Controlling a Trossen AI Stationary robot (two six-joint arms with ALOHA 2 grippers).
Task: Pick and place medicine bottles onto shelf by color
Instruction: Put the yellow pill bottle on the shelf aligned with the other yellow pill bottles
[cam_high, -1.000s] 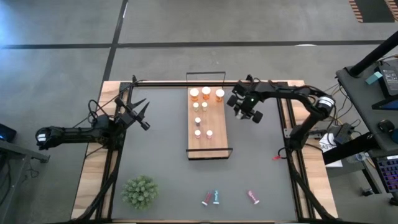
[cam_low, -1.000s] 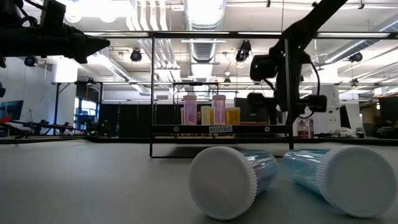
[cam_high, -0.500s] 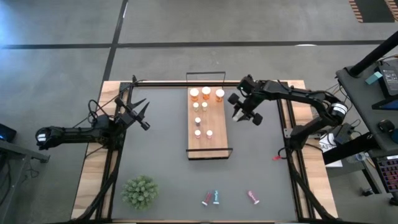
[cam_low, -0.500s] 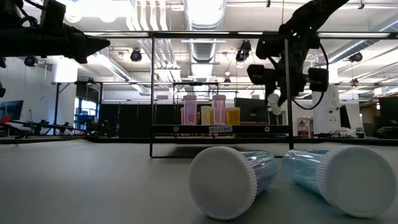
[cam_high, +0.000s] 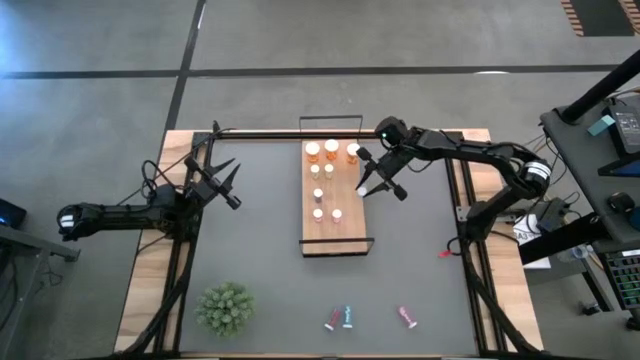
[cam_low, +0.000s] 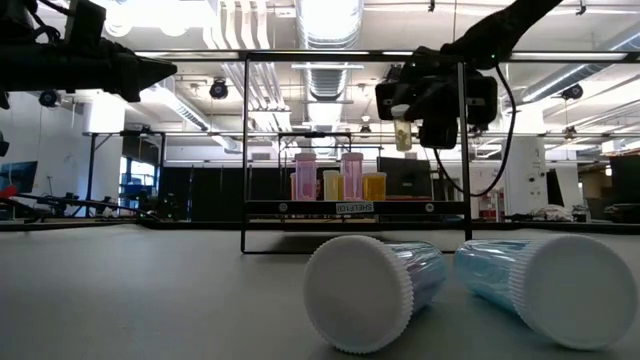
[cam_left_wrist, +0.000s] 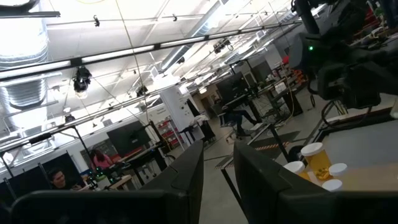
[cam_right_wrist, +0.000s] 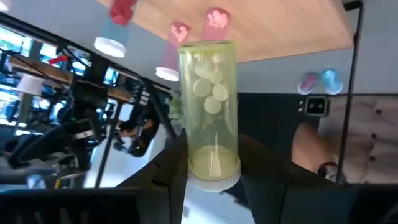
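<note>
The light-wood shelf (cam_high: 336, 225) lies at the table's middle. Three orange bottles (cam_high: 331, 149) stand at its far end, with several slim bottles (cam_high: 318, 193) behind them toward the near end. My right gripper (cam_high: 366, 186) hovers over the shelf's right edge, shut on a slim clear-yellow bottle (cam_right_wrist: 208, 106) with white pills and a white cap. The low view shows this bottle (cam_low: 402, 134) high above the shelf. My left gripper (cam_high: 231, 190) waits, open, at the table's left. My right gripper pinches the yellow bottle at its white-capped end (cam_right_wrist: 214, 175) between its two fingers. The body hangs down below the fingertips, across the fingers. The fingers come from the table's right, slanting a little downward. The bottle is lifted clear above the shelf.
Three bottles lie on their sides near the table's front edge (cam_high: 331, 321), (cam_high: 347, 317), (cam_high: 406, 317); two of them fill the low view's foreground (cam_low: 375, 290). A green spiky plant (cam_high: 225, 307) stands at the near left. Black wire frames (cam_high: 331, 119) rise at the shelf's short ends.
My right gripper has risen and gone toward the table's left, from beside the shelf to over its right edge. It has turned from pointing down to nearly level, keeping the yellow bottle in its hold.
</note>
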